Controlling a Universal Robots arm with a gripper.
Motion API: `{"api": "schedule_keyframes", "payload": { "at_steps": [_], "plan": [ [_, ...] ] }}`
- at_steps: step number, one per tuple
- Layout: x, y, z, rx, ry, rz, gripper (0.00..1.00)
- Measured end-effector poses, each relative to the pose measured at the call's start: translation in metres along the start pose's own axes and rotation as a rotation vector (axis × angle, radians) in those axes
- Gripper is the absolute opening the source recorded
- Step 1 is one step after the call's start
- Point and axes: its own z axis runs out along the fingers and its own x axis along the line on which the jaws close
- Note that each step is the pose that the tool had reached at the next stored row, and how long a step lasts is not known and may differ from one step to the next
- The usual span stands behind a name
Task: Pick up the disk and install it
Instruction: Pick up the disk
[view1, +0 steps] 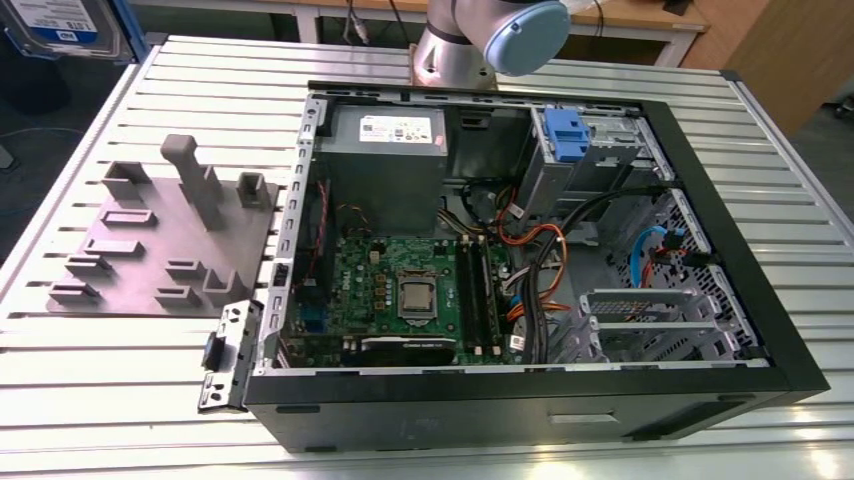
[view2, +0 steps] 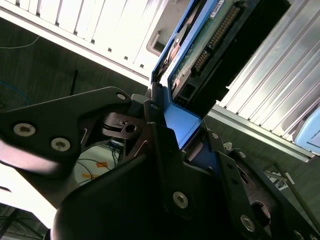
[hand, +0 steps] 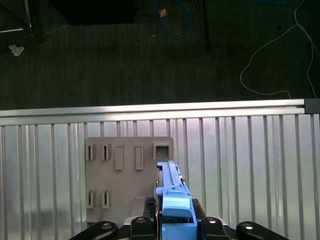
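Observation:
In both wrist views my gripper (hand: 175, 227) (view2: 180, 125) is shut on the disk (hand: 172, 192) by its blue rail. In the first wrist view the disk is edge-on, hanging above the grey fixture plate (hand: 125, 170) on the slatted table. The second wrist view shows its green circuit board and connector (view2: 210, 45) between blue rails. In the exterior view the disk (view1: 64, 28), with its white-and-blue label, is at the far left top corner, off the table's edge and well away from the open computer case (view1: 747, 290).
The case lies open on the slatted metal table (view1: 107, 390), showing a grey power-supply box (view1: 384, 150), a motherboard (view1: 414, 290), cables and a drive bay with a blue latch (view1: 567, 135). The grey fixture plate (view1: 160, 240) with upright pegs stands at the exterior view's left.

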Motion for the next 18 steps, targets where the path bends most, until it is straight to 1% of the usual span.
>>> {"api": "schedule_keyframes", "payload": {
  "at_steps": [8,10,18],
  "plan": [
    [0.0000,0.0000,-0.0013,-0.0001,0.0000,0.000,0.36],
    [-0.0001,0.0000,-0.0032,-0.0001,0.0000,0.000,0.36],
    [-0.0001,0.0000,-0.0048,0.0000,0.0000,0.000,0.36]
  ]
}}
